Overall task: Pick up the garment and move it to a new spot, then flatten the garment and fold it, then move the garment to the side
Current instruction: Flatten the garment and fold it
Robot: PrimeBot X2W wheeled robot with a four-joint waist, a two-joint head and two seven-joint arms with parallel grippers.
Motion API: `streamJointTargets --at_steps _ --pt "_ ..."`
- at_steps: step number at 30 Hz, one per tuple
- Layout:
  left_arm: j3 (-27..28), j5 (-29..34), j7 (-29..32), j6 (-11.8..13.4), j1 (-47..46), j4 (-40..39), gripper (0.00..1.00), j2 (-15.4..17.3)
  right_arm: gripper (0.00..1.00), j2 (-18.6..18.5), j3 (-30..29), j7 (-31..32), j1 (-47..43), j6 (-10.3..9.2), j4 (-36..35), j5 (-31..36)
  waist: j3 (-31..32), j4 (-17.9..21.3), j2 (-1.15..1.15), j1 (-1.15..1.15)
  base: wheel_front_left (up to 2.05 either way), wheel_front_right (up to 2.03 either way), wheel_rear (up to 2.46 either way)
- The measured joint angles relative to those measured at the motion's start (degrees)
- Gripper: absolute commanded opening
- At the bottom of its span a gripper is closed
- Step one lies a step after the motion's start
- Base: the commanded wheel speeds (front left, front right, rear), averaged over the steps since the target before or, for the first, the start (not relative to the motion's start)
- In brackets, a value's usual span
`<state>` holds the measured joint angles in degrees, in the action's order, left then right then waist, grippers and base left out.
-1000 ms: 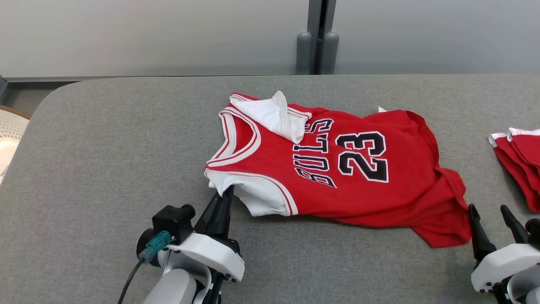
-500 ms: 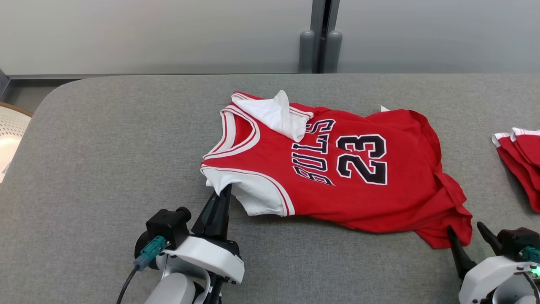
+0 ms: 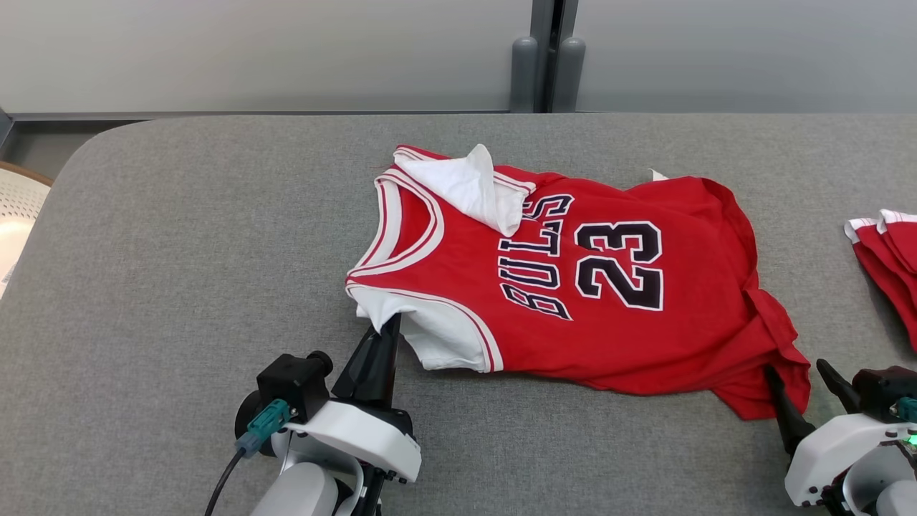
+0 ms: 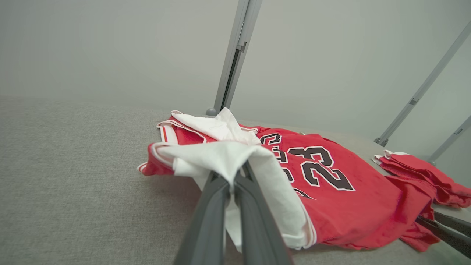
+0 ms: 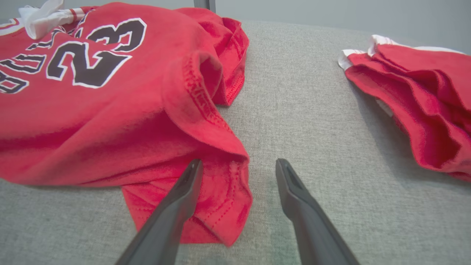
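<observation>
The garment (image 3: 573,287) is a red jersey with white sleeves and a black 23, lying crumpled on the grey table (image 3: 179,236). My left gripper (image 3: 390,326) is shut on its near white sleeve, and the left wrist view shows that sleeve (image 4: 228,158) draped over the closed fingers (image 4: 209,206). At the garment's lower right corner my right gripper (image 3: 797,371) stands open. In the right wrist view its left finger (image 5: 184,191) lies over the red hem corner (image 5: 220,206), while the right finger (image 5: 294,191) is over bare table.
A second red and white garment (image 3: 885,265) lies folded at the table's right edge, also in the right wrist view (image 5: 415,95). A grey wall with a vertical post (image 3: 548,57) stands behind the table. A pale round object (image 3: 14,222) shows at far left.
My right gripper has moved left and forward to the garment's lower right corner. The left gripper keeps its hold on the sleeve. The head camera has shifted slightly.
</observation>
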<state>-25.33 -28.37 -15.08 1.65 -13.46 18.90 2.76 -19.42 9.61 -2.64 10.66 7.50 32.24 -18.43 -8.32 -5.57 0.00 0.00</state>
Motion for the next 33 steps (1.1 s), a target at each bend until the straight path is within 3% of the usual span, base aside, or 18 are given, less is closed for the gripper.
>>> streamJointTargets --at_steps 3,4,5,6,15,22,26,29,33 --pt "-0.3 0.0 0.0 0.2 -0.2 0.1 0.0 0.0 1.0 -0.2 0.6 -0.1 0.7 0.0 0.7 -0.7 -0.3 -0.3 0.0 0.0 0.0 0.0 0.0" --pt "-0.3 -0.1 0.0 0.2 -0.3 0.1 0.0 0.0 0.77 -0.4 0.8 -0.1 1.1 0.0 1.0 -0.8 -0.4 -0.3 0.0 0.0 0.0 0.0 0.0" --pt "-0.4 -0.1 0.0 0.4 -0.4 0.1 0.0 0.0 0.22 -0.6 1.1 -0.1 1.5 0.0 1.1 -1.4 -0.5 -0.4 0.0 0.0 0.0 0.0 0.0" --pt "-0.4 -0.1 0.0 0.4 -0.5 0.1 0.0 0.0 0.0 -0.7 1.5 -0.1 1.8 0.0 1.2 -2.1 -0.6 -0.5 0.0 0.0 0.0 0.0 0.0" --pt "0.6 -0.5 0.0 0.0 -0.9 1.2 0.0 0.0 0.0 -3.7 6.6 2.2 1.8 0.0 -3.0 -11.3 0.8 -0.4 0.0 0.0 0.0 0.0 0.0" --pt "5.7 -11.7 0.1 -0.9 -2.4 -1.2 0.0 0.0 0.0 -8.6 9.5 8.6 1.1 0.0 -20.4 -30.0 3.5 0.7 0.0 0.0 0.0 0.0 0.0" --pt "8.1 -15.7 3.7 -1.1 -5.9 -4.5 0.0 0.3 0.0 -10.4 8.0 12.8 1.3 -0.01 -28.8 -41.3 5.4 1.3 0.0 0.0 0.0 0.0 0.0" --pt "10.3 -18.9 8.3 0.1 -9.1 -8.3 0.0 1.2 0.0 -10.9 6.0 14.4 2.6 -0.01 -33.3 -47.7 7.1 1.4 0.0 0.0 0.0 0.0 0.0" --pt "13.3 -23.3 15.4 3.8 -13.2 -13.8 0.0 2.0 0.0 -9.7 2.9 14.2 6.2 -0.01 -36.5 -52.4 9.4 1.8 0.0 0.0 0.0 0.0 0.0"
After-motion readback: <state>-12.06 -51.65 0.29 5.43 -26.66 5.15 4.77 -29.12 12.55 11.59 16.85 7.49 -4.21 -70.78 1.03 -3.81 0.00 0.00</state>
